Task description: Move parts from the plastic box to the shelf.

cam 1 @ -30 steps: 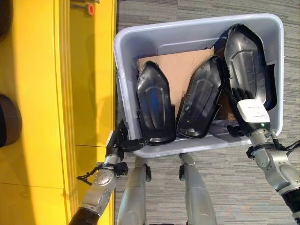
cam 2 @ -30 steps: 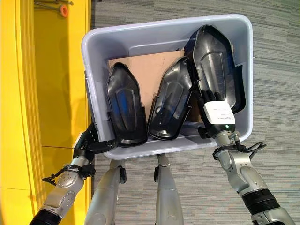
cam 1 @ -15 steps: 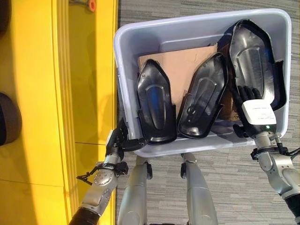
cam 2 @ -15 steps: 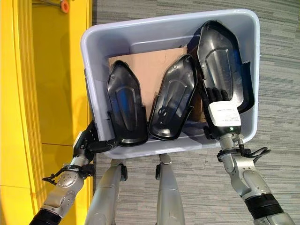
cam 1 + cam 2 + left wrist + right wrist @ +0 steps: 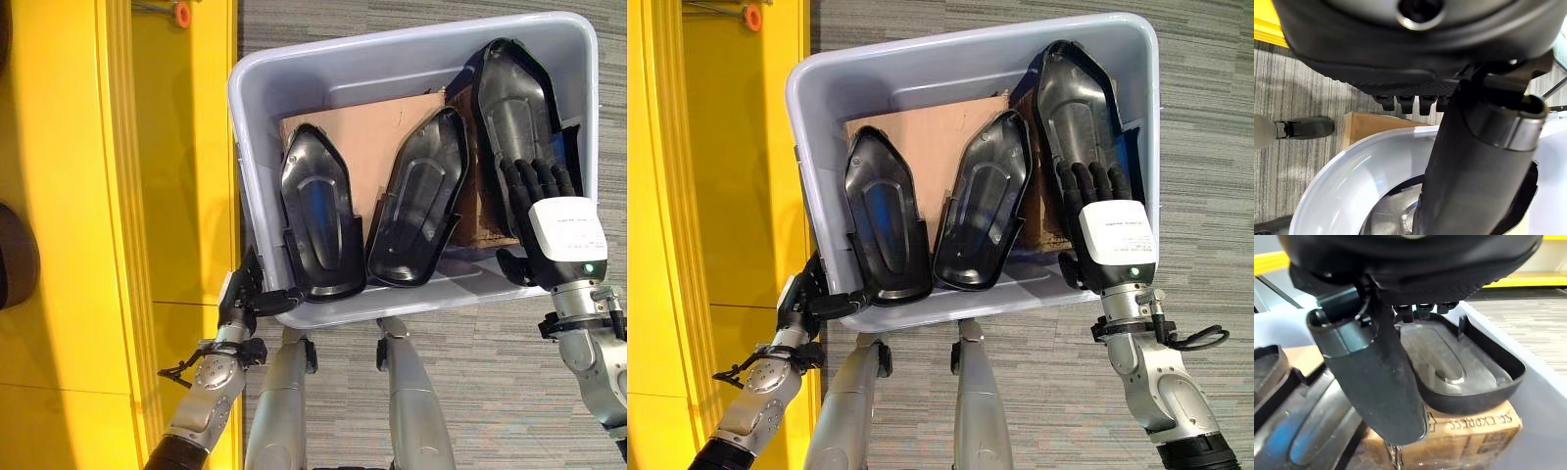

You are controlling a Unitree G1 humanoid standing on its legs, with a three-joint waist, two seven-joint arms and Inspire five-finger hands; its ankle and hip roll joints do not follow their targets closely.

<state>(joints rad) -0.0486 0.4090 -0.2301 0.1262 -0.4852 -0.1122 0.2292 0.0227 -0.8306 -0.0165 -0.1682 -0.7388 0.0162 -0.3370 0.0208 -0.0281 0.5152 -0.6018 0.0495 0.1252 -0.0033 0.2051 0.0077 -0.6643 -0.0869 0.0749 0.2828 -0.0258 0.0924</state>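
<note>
A pale grey plastic box (image 5: 392, 49) stands on the carpet in front of me. Three black moulded parts lie in it on cardboard (image 5: 372, 127): a left part (image 5: 318, 220), a middle part (image 5: 416, 211) and a right part (image 5: 514, 98). My right hand (image 5: 549, 211) hovers over the near end of the right part (image 5: 1459, 362), open with straight fingers and holding nothing. My left hand (image 5: 250, 294) is at the box's near-left corner. Its thumb (image 5: 1474, 171) lies over the rim (image 5: 1352, 166), with the fingers straight on the outside.
A yellow shelf (image 5: 59, 196) runs along the left side, close to the box. On it are a small orange item (image 5: 181, 14) at the far end and a dark round object (image 5: 15, 255) at the left edge. Grey carpet (image 5: 470, 392) surrounds the box.
My right hand has risen a little above the right part. My left hand stays on the box's corner.
</note>
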